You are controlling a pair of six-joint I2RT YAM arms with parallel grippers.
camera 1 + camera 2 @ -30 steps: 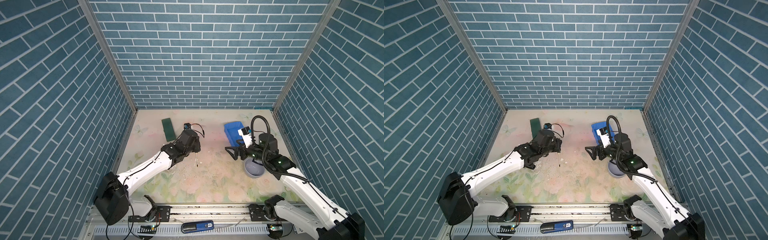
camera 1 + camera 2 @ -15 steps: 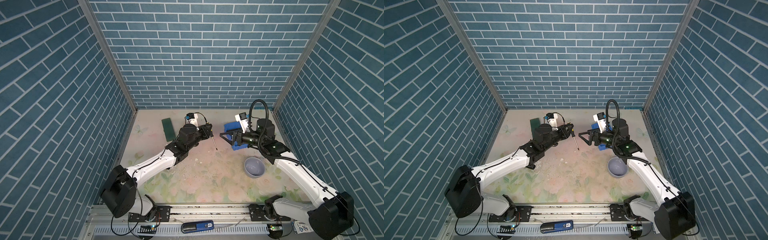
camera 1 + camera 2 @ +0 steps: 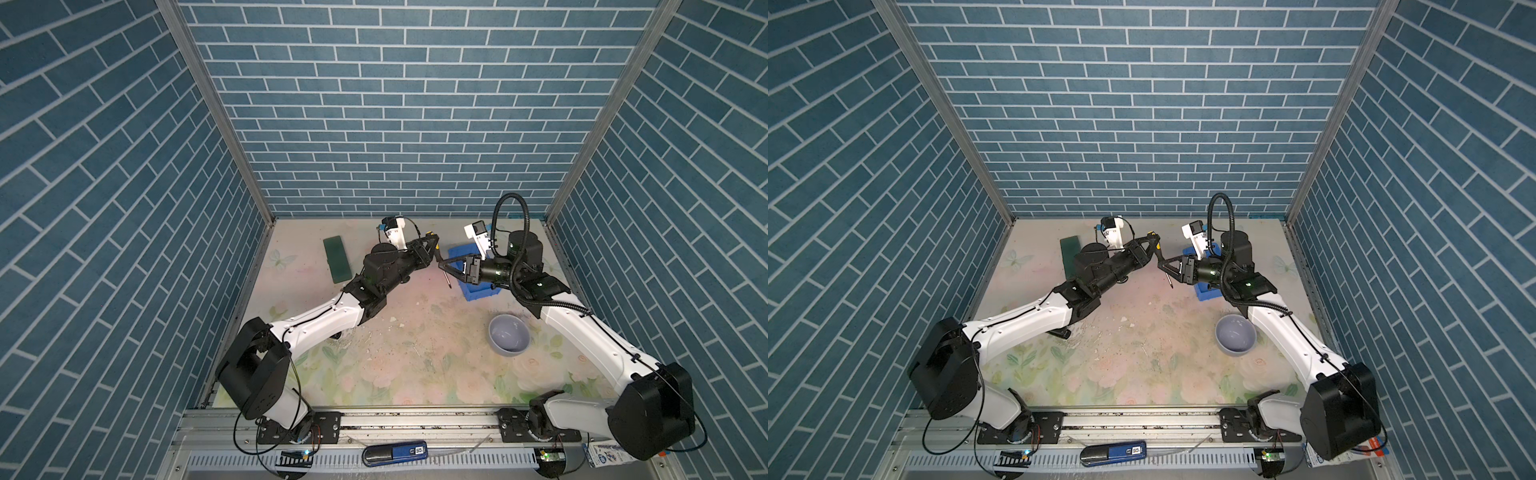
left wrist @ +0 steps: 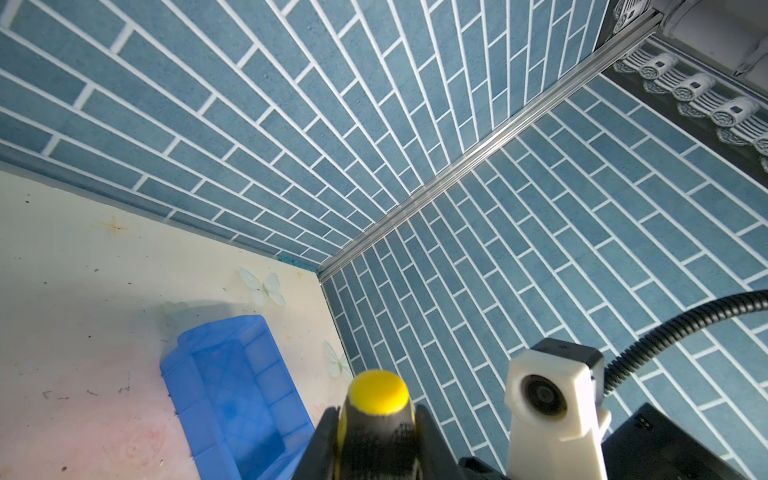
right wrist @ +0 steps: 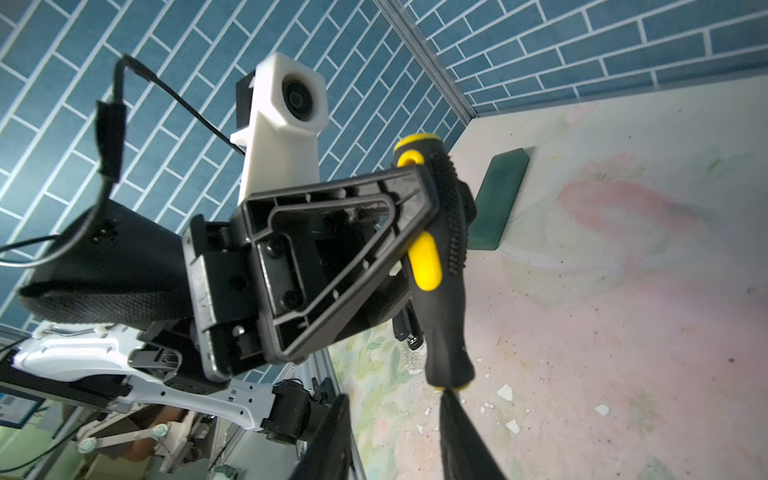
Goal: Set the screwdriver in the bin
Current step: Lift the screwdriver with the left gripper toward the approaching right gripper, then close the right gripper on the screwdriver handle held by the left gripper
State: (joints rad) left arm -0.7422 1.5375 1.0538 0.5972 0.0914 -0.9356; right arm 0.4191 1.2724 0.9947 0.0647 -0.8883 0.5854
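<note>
The screwdriver (image 3: pixel 435 250) (image 3: pixel 1157 249), black-handled with yellow marks, hangs in the air near the back middle, shaft pointing down. My left gripper (image 3: pixel 432 245) (image 3: pixel 1152 245) is shut on its handle; the yellow cap (image 4: pixel 378 392) shows between the fingers. My right gripper (image 3: pixel 444 266) (image 3: pixel 1163 266) has come to the shaft just below the handle. In the right wrist view one finger (image 5: pixel 461 432) lies over the shaft, and a gap remains at the gripper (image 5: pixel 395 399). The blue bin (image 3: pixel 459 252) (image 4: pixel 266 361) sits on the table under and behind the right gripper, partly hidden.
A grey-lavender bowl (image 3: pixel 508 334) (image 3: pixel 1234 334) stands on the table to the right front. A flat dark green block (image 3: pixel 337 258) (image 5: pixel 498 195) lies at the back left. Small white crumbs dot the floral mat. Brick walls close in three sides.
The left arm lifted the screwdriver and carried it back and to the right. The right gripper left the bowl's side, moved to the shaft, and its jaws narrowed.
</note>
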